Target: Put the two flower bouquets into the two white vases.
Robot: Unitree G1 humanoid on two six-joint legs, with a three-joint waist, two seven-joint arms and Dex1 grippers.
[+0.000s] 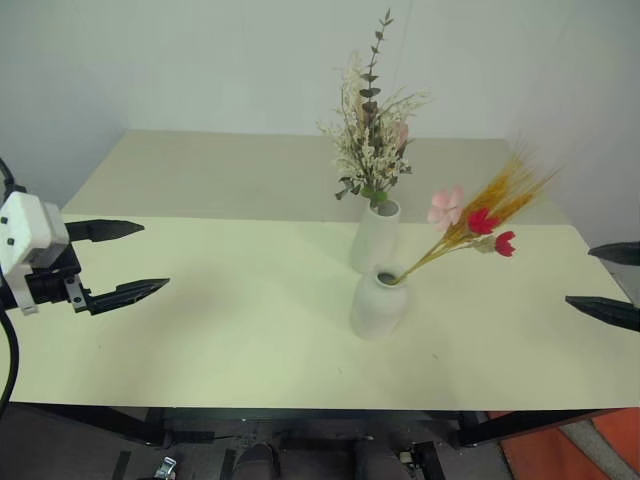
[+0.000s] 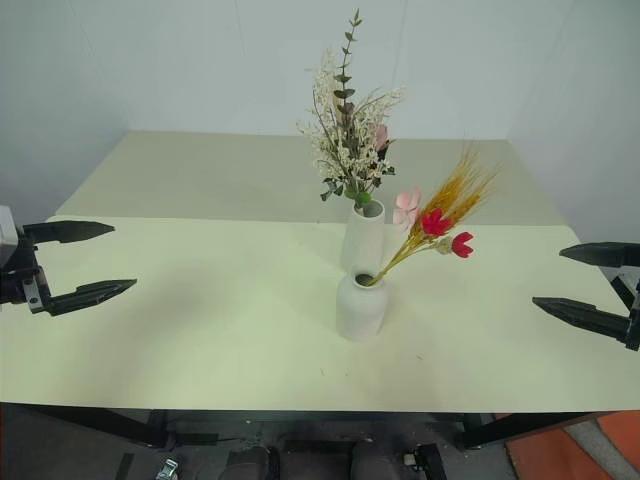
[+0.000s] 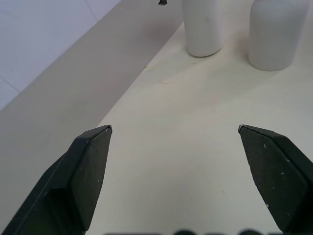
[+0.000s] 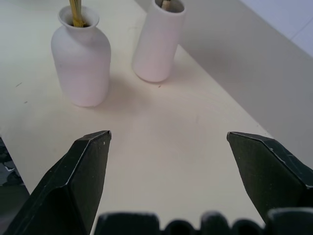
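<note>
Evenly and brightly lit from overhead, soft and diffuse, without glare or hot spots. Only faint, blurred shadows on the table (image 1: 250, 330), spreading short from the foot of the taller vase (image 4: 157, 41) and the rounder vase (image 4: 82, 58). Sharp across both head views, with a slight green-yellow cast. Softened close up on the dark fingertips (image 3: 90, 171) at the wrist views' near edge.

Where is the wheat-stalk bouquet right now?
In the head views, the wheat-stalk bouquet stands in the shorter round vase near the table's middle, leaning toward the robot's right, just in front of the taller vase holding the bushy green bouquet.
</note>
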